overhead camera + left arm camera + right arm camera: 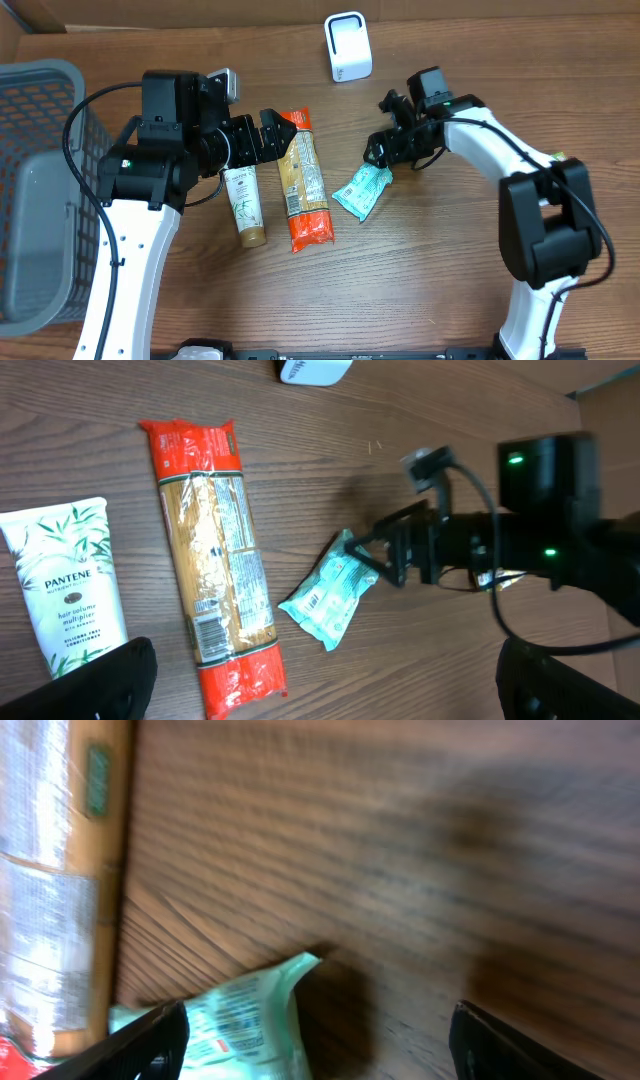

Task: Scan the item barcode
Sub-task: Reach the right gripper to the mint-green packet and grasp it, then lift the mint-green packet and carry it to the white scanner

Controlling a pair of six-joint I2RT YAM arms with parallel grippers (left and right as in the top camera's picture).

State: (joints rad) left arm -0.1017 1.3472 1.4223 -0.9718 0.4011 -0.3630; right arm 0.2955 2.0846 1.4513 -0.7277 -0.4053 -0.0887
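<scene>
Right end effector point(378, 150): fingers spread wide, nothing between them. It sits low over the upper corner of the mint-green packet point(362, 190). Its wrist view shows only that corner, just inside one finger, with bare worktop point(450, 280) under the rest of the gap.

Packet: flat on the wood, tilted, printed face up, near the middle of the worktop. Probably the item to scan. Barcode too small to place for certain.

Step in hand, as I read it: the pick.
- Shift toward the packet's body so the gap straddles it and not just the tip.
- Go right down to the wood; a thin pouch may skid or slip out.
- Pinch an edge and leave the print uncovered.

Beside the packet: orange-ended pasta pack point(303, 180), then Pantene tube point(244, 205), both flat, apart from it.

Left end effector point(280, 135): fingers wide apart, empty, above the pasta pack's top end.

Far edge: white scanner box point(348, 46), upright, well apart from the packet. Once lifted, the print should be turned toward it.

Far left: grey basket point(30, 72).
</scene>
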